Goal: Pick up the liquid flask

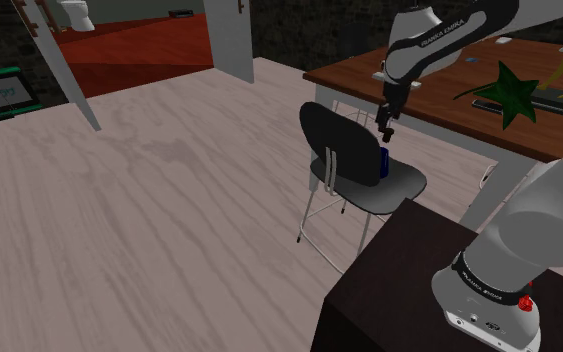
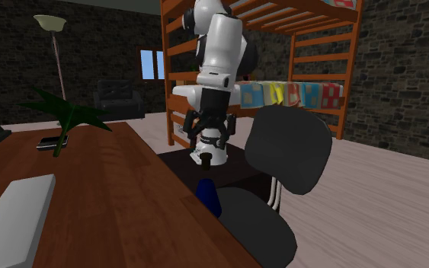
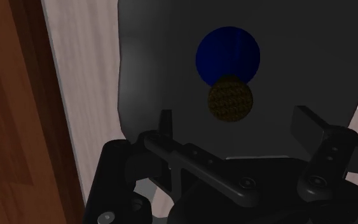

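Note:
A dark blue flask (image 1: 383, 165) with a brown cork stopper (image 3: 231, 98) stands upright on the seat of a black chair (image 1: 364, 185). Seen from above, its round blue body (image 3: 228, 54) sits on the dark seat, a little ahead of the fingers. My black gripper (image 1: 387, 131) hangs straight above the flask, pointing down, with a clear gap to the stopper. In the second exterior view the gripper (image 2: 203, 158) is just over the flask (image 2: 207, 196). The gripper (image 3: 234, 121) is open, its fingers (image 3: 165, 124) wide apart and holding nothing.
The chair's backrest (image 2: 289, 148) rises beside the flask. A brown wooden table (image 1: 439, 85) stands close to the chair, carrying a green spiky plant (image 1: 509, 92) and a pale flat slab (image 2: 14, 213). An orange bunk bed (image 2: 312, 61) stands behind the arm. My dark stand (image 1: 399, 280) is near the chair.

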Motion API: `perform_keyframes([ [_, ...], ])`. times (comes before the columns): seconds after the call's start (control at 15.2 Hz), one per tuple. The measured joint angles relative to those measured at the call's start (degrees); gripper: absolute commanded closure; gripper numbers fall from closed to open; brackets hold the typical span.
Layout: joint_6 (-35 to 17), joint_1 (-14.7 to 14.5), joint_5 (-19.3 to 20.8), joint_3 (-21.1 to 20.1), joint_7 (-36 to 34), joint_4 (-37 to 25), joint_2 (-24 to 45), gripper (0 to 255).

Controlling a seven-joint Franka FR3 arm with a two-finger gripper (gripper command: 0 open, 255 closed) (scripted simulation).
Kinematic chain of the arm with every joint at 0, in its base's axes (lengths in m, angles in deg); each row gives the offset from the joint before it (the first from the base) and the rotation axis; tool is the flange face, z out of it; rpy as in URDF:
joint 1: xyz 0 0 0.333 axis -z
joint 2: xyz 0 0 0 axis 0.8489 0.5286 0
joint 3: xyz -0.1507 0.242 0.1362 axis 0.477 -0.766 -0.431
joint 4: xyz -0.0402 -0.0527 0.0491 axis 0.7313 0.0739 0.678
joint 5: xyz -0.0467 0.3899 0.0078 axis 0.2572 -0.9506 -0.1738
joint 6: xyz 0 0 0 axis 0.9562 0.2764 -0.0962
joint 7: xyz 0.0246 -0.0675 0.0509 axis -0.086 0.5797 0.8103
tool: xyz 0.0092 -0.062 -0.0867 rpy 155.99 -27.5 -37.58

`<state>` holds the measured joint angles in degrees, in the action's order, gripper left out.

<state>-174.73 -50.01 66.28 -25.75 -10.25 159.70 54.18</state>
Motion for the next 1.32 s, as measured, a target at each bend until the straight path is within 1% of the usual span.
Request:
perform_keyframes([
  [0.4, -5.27, 0.09, -0.33, 0.66, 0.03, 1.79, 3.52, 0],
  [0.46, -5.57, 0.1, -0.36, 0.7, 0.05, 1.87, 3.73, 255],
  [1.12, -5.92, 0.09, -0.42, 0.72, 0.04, 1.89, 3.9, 255],
  [1.32, -4.1, 0.11, -0.33, 0.62, 0.24, 1.16, 2.89, 255],
])
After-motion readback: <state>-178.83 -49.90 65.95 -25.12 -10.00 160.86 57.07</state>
